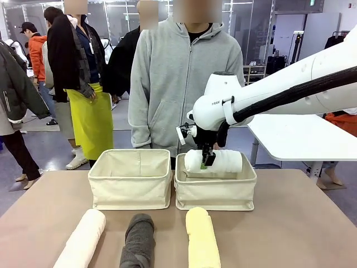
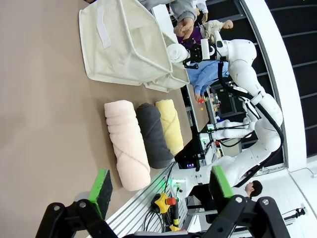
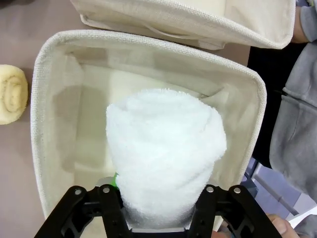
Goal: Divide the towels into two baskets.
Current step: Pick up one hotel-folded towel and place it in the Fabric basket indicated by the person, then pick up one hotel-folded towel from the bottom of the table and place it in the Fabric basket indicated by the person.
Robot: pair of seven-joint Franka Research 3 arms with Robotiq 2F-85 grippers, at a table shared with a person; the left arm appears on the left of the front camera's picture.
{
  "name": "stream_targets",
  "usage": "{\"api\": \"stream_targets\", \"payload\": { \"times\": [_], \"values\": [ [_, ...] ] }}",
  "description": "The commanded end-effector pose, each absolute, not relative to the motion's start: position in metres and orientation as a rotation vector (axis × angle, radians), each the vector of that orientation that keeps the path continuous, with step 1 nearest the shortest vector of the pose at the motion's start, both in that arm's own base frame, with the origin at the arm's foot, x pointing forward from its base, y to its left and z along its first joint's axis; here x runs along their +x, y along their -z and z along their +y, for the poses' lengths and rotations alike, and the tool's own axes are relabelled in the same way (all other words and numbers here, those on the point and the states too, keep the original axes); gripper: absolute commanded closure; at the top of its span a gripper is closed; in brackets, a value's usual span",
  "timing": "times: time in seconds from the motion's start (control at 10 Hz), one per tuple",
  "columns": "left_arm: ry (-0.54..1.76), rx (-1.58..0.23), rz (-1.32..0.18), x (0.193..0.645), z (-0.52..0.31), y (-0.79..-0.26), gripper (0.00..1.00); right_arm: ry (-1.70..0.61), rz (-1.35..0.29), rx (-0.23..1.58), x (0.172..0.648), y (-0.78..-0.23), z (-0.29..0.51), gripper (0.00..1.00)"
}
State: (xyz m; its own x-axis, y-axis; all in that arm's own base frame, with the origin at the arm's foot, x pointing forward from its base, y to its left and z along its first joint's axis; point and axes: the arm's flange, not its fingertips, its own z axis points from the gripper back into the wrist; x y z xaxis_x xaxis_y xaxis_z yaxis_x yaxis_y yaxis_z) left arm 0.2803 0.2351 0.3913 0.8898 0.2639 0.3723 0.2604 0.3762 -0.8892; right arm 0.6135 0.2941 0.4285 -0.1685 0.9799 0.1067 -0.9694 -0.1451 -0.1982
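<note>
Towels, 1 of 4: our right gripper (image 1: 207,162) straddles the white terry roll (image 1: 223,162) over the right cream canvas basket (image 1: 215,198), whether clenched we cannot tell; left gripper (image 2: 161,188) gapes empty. Pink-cream roll (image 1: 83,237), dark grey roll (image 1: 138,239), pale yellow roll (image 1: 202,240) wait.

Bright, even overhead light fills the front view, with only soft shadows lying on the table (image 1: 301,223). Between the right gripper's (image 3: 158,198) black fingers (image 3: 109,208) the white towel (image 3: 166,148) runs nearly blown out, its terry detail washing away on top. Beyond it, the basket (image 3: 38,129) floor sits in gentle shade. Those fingers read dark and a touch soft up close. Past the left gripper (image 2: 161,186), straight lines bow hard toward the frame edges.
</note>
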Motion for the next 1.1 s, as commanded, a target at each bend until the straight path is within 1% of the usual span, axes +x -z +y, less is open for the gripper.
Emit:
{"api": "stream_targets", "payload": {
  "times": [0.0, 0.1, 0.6, 0.7, 1.0],
  "values": [
    [-0.003, -1.207, -0.515, 0.278, 0.236, -0.394, 0.0, -1.69, -0.267, -0.093, 0.611, -0.431, 0.295, 0.04],
    [-0.003, -1.207, -0.515, 0.278, 0.236, -0.394, 0.0, -1.69, -0.264, -0.088, 0.609, -0.431, 0.294, 0.0],
    [-0.003, -1.207, -0.515, 0.278, 0.236, -0.394, 0.0, -1.679, -0.257, -0.081, 0.597, -0.433, 0.287, 0.0],
    [-0.003, -1.207, -0.515, 0.278, 0.236, -0.394, 0.0, -1.712, -0.261, -0.064, 0.614, -0.434, 0.292, 0.0],
    [-0.003, -1.207, -0.515, 0.278, 0.236, -0.394, 0.0, -1.712, -0.261, -0.064, 0.614, -0.434, 0.292, 0.0]
  ]
}}
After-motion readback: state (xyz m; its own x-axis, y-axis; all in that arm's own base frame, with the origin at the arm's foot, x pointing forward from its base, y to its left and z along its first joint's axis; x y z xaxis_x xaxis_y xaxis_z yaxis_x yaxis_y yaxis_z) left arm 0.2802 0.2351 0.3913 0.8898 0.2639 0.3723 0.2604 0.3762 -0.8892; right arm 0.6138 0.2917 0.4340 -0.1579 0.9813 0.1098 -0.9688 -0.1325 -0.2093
